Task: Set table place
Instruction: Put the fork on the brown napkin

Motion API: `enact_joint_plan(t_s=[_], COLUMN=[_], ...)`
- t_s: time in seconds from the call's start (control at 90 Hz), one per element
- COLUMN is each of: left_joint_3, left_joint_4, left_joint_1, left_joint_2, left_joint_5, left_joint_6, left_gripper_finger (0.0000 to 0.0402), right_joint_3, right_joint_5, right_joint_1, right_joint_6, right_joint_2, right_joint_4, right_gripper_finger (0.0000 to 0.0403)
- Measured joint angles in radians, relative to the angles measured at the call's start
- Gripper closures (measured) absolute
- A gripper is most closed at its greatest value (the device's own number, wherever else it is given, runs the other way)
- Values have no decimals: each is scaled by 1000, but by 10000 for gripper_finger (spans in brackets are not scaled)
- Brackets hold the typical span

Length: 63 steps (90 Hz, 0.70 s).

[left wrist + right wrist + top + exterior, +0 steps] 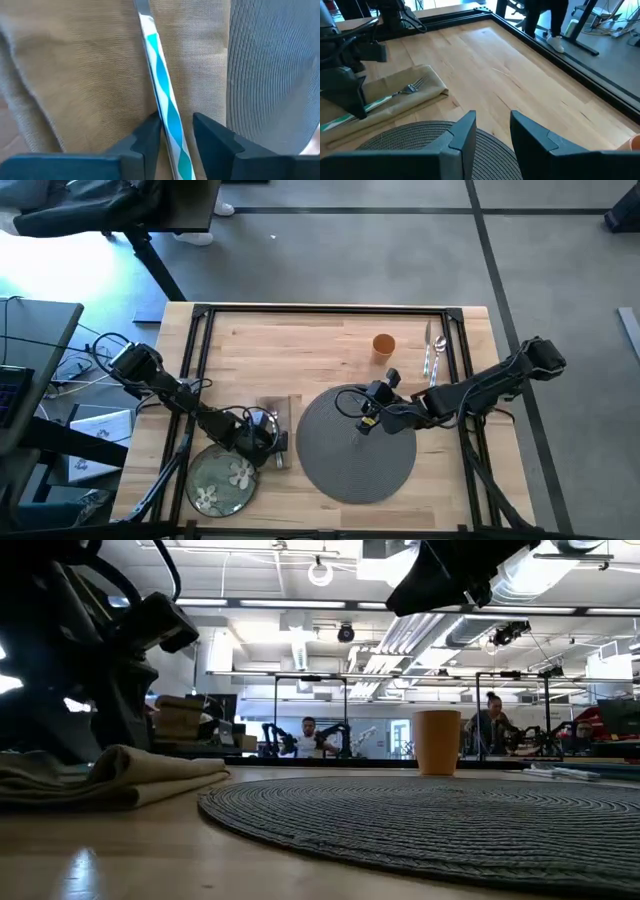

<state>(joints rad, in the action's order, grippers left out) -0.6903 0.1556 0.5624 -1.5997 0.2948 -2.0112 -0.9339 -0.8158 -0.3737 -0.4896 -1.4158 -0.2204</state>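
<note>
- Down at about seven o'clock on the tabletop (320, 330), the left claw (175, 131) sits low over the tan napkin (85, 75), its fingers (145, 137) set on either side of the fork (162, 100) handle, which lies along the cloth; whether they pinch it I cannot tell.
- From the right wrist view, the fork's tines point away from that claw, toward twelve o'clock.
- Just at three o'clock of the napkin lies the round dark-grey woven placemat (358, 442), its edge touching or nearly touching the cloth.
- Over the placemat's twelve o'clock rim hangs the right claw (492, 131), fingers spread and holding nothing.
- Toward one o'clock stands the small orange cup (383, 345), upright on bare wood, apart from the placemat.
- Beside the cup, nearer two o'clock, lie two more pieces of cutlery (433, 352), side by side.
- At seven o'clock, near the front edge, rests the green plate with white flowers (220, 483), just below the left claw.
</note>
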Motion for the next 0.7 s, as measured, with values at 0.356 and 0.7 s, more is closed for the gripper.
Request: enact_joint_plan(t_s=[0.356,0.7], left_joint_3=[2,-42], left_joint_4=[76,76], left_joint_1=[1,2], left_joint_2=[89,166], left_joint_5=[-58,19], left_joint_6=[167,400], left_gripper_finger=[286,286], right_joint_3=[0,0], right_joint_5=[2,14], right_joint_1=[0,0], right_joint_6=[0,0], right_joint_2=[0,0], right_joint_4=[0,-1], right_gripper_finger=[304,304])
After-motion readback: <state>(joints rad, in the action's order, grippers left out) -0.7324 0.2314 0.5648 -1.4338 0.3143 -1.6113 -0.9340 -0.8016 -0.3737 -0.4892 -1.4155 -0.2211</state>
